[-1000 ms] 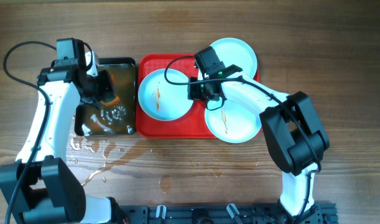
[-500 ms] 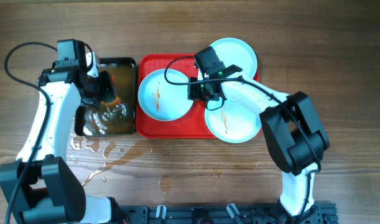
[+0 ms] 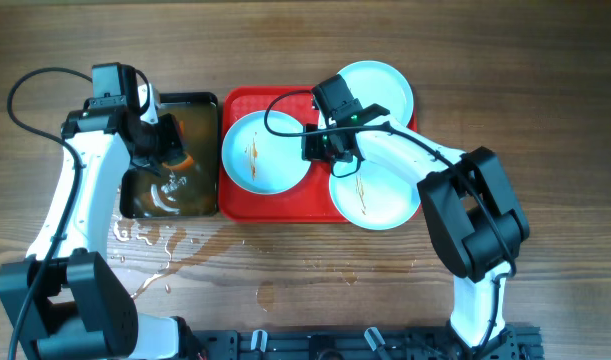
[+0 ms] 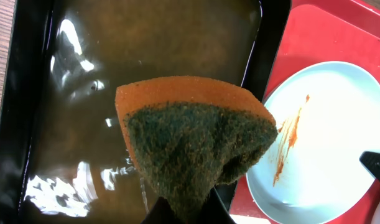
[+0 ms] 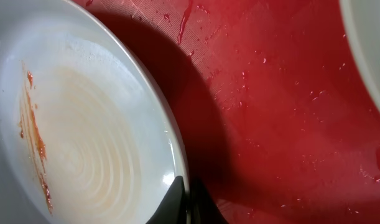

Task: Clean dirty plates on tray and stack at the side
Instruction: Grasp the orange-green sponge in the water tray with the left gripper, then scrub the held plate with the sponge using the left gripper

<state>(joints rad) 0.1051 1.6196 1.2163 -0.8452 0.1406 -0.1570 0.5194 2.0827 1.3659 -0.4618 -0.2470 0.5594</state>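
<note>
Orange sponge [image 4: 190,137]; left fingers [image 4: 170,215] barely visible

I count three plates [image 3: 267,152]: one inside the red tray [image 3: 275,203], two overhanging its right side. One red tray, one black tray [image 3: 171,97] just left of it, one sponge [image 4: 190,137], two arms [image 3: 80,190].

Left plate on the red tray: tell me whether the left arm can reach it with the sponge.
Probably yes. The left claw holds the sponge over the black tray right beside the left plate, whose face lies open; the right claw pinches only its right rim.
</note>
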